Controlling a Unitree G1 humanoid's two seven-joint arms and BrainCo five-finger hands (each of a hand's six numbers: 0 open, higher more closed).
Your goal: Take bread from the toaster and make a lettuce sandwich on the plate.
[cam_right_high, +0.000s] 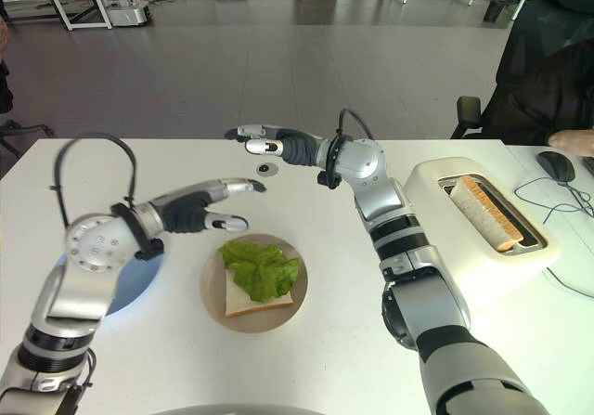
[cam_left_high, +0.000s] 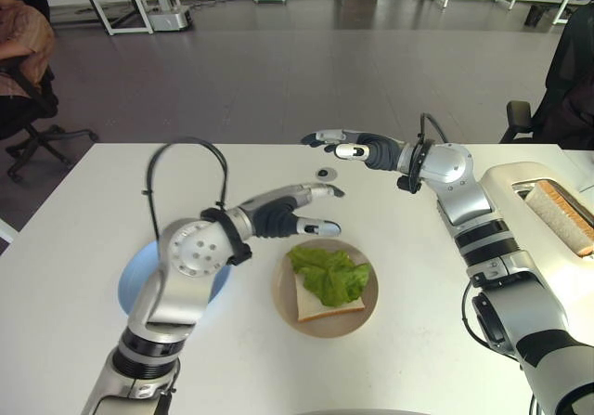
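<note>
While lettuce tops bread on the plate, left hand and right hand hover empty, fingers wide

Lettuce on bread on plate

The table is looked down on from the robot's head, forward and at a slant, by the two eyes of one stereo camera set slightly apart. The near tabletop is seen close, and the floor of the room is taken in beyond its far edge. The plate, the left hand and the right hand are shared by both views. The toaster is cut by the right edge in the left eye view and is seen whole in the right eye view.
</note>
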